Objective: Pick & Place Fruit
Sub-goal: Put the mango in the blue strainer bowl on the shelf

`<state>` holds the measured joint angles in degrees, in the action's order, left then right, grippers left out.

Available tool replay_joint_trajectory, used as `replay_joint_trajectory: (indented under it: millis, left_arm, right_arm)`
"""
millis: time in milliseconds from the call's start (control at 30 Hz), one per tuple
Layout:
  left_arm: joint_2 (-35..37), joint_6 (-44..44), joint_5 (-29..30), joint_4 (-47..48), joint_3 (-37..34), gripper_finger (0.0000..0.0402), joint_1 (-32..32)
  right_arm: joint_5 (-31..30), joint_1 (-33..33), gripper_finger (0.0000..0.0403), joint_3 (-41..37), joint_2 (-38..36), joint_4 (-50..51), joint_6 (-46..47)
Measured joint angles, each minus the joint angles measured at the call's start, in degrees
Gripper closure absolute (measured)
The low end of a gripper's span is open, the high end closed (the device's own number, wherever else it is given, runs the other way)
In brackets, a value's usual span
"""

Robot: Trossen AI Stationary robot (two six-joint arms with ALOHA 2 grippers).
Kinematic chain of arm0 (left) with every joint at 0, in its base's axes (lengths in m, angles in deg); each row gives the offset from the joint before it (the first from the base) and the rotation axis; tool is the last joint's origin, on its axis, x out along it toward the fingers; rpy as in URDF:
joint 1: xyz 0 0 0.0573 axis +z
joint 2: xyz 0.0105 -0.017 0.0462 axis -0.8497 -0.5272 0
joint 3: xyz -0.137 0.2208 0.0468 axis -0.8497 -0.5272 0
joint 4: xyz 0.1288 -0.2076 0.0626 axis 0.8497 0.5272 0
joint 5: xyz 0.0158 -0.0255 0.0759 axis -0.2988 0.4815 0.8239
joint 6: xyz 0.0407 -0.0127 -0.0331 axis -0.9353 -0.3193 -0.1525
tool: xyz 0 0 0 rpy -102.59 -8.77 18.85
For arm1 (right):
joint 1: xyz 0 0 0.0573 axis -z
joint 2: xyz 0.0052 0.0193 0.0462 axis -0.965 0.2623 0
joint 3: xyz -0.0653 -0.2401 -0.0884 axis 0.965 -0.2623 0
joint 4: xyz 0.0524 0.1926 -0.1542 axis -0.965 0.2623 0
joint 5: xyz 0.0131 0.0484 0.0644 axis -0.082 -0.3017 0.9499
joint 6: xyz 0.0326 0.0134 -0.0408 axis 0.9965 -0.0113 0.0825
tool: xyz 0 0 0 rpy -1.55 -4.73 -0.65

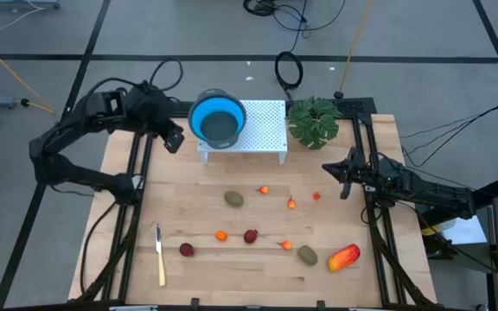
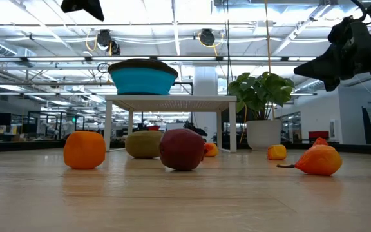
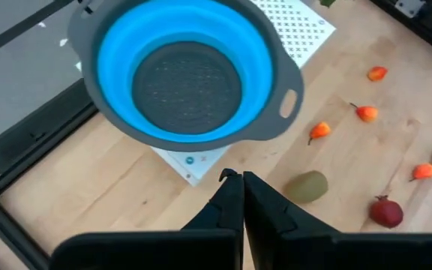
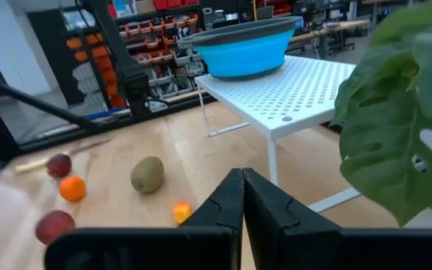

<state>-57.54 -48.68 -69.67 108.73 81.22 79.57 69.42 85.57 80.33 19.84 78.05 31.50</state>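
Fruit lies scattered on the wooden table: an oblong red-orange-yellow piece (image 1: 344, 257), two olive-brown ovals (image 1: 233, 199) (image 1: 307, 255), two dark red balls (image 1: 251, 235) (image 1: 186, 250), an orange ball (image 1: 221, 234) and tiny orange pieces (image 1: 291, 204). My left gripper (image 1: 173, 138) (image 3: 242, 180) hangs shut above the table's far left part, beside the blue bowl (image 1: 218, 119). My right gripper (image 1: 346, 177) (image 4: 242, 176) is shut too, in the air near the right edge, below the plant (image 1: 314, 121). Neither touches anything.
The blue bowl with a grey rim sits on a white perforated stand (image 1: 262, 130) at the far edge. A leafy green plant stands to its right. A slim cream-yellow knife (image 1: 160, 255) lies near the left front. Dark frame rails (image 1: 132, 216) run along both table sides.
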Motion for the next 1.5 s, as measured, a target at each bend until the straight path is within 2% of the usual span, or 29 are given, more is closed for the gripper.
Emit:
replay_joint_trajectory:
  millis: [200, 400, 567, 733, 967, 1133, 1300, 1500]
  left_arm:
    - [0.0, 6.4, 5.5, 0.0, 0.0, 0.0400, -8.3]
    - [0.1, 14.4, 11.4, 0.4, -1.1, 0.0400, -18.3]
    - [0.3, 21.5, 13.8, -0.3, -7.1, 0.0400, -25.6]
    - [0.9, 23.9, 14.6, -6.7, -15.6, 0.0398, -30.8]
    - [5.1, 22.7, 14.8, -21.3, -27.2, 0.0399, -33.8]
    - [10.5, 20.0, 14.9, -28.3, -34.6, 0.0398, -34.3]
    - [16.9, 15.7, 14.8, -35.5, -41.8, 0.0398, -34.3]
    - [23.7, 10.4, 14.8, -43.1, -49.7, 0.0398, -34.3]
  right_arm:
    - [4.1, 0.0, 0.0399, 0.0, 0.0, -0.2, 0.5]
    - [5.6, 0.0, 0.0399, 0.0, 0.0, -0.4, 0.5]
    - [7.0, 0.0, 0.0399, 0.0, 0.0, -1.1, 1.5]
    - [7.1, 0.0, 0.0399, 0.0, 0.0, -3.8, 1.5]
    - [7.3, 0.0, 0.0399, 0.0, 0.9, -7.9, 1.5]
    - [9.9, 0.0, 0.0402, 0.3, 3.5, -12.0, 1.5]
    - [10.1, -0.3, 0.0402, 2.4, 8.1, -14.2, 1.9]
    - [10.0, -3.8, 0.0402, 7.1, 15.4, -14.2, 1.6]
